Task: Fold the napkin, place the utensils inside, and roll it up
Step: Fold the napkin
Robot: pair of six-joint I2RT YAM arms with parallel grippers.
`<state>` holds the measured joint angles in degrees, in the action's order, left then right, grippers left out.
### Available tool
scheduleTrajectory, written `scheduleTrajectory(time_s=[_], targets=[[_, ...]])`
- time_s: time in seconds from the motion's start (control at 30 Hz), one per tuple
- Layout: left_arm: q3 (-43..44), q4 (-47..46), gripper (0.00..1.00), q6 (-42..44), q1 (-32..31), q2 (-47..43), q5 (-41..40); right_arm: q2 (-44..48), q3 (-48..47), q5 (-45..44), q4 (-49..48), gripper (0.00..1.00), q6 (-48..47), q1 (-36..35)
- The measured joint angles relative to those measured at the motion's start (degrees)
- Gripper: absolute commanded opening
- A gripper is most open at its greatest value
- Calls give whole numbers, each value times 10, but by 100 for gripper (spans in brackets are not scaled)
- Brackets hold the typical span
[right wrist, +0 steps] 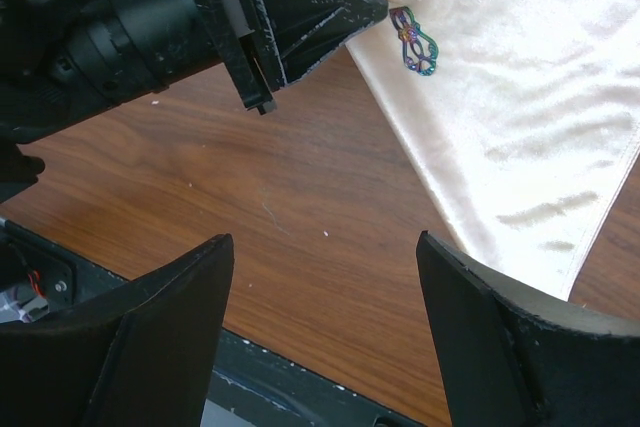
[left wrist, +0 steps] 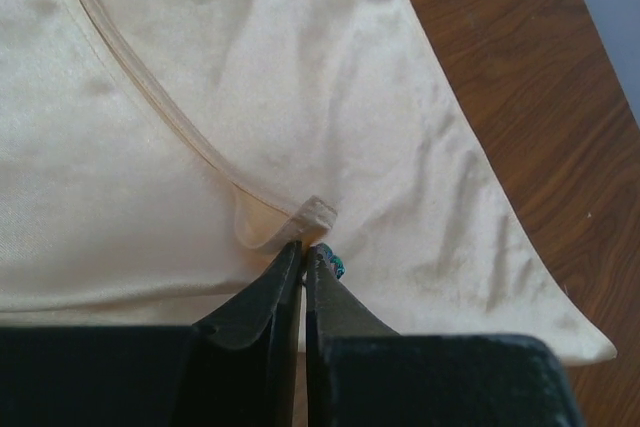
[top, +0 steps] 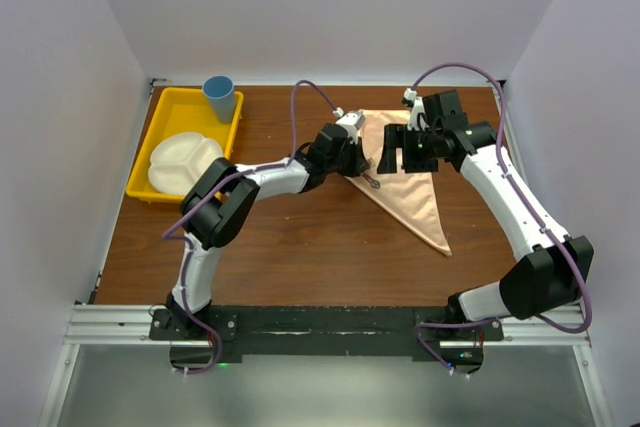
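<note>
The peach napkin (top: 412, 187) (left wrist: 300, 87) (right wrist: 530, 97) lies folded into a long triangle right of the table's middle. A small iridescent end of the utensils (top: 372, 184) (left wrist: 336, 265) (right wrist: 416, 45) pokes out at its left edge; the rest is hidden. My left gripper (top: 362, 169) (left wrist: 303, 247) sits at that edge. Its jaws are nearly together, and a curled-up corner of the napkin's hem is at their tips. My right gripper (top: 402, 159) (right wrist: 323, 237) hovers wide open over the napkin, holding nothing.
A yellow tray (top: 168, 107) at the back left holds a white divided plate (top: 185, 159) and a blue cup (top: 220, 97). White walls close off the back and both sides. A black rail (top: 320, 322) runs along the near edge.
</note>
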<state>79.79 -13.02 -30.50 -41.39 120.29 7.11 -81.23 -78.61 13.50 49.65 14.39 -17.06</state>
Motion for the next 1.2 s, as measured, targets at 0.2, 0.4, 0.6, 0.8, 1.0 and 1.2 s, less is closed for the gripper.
scheduleTrajectory(time_s=[0.2, 0.4, 0.6, 0.8, 1.0, 1.2], targets=[[0, 19, 12, 0, 0, 17, 19, 0, 5, 2, -2, 79, 2, 1], [0, 27, 14, 1, 0, 19, 32, 0, 10, 11, -4, 79, 4, 3], [-1, 35, 15, 1, 0, 19, 48, 0, 13, 13, -7, 80, 10, 3], [-7, 40, 41, 13, 0, 18, 53, 0, 19, 17, -8, 84, 19, 6], [-14, 63, 40, 10, 6, 3, 56, -9, 29, 22, -13, 83, 46, 33], [-47, 123, 41, 12, 54, -125, 66, -105, 26, 32, -76, 67, 52, 63]])
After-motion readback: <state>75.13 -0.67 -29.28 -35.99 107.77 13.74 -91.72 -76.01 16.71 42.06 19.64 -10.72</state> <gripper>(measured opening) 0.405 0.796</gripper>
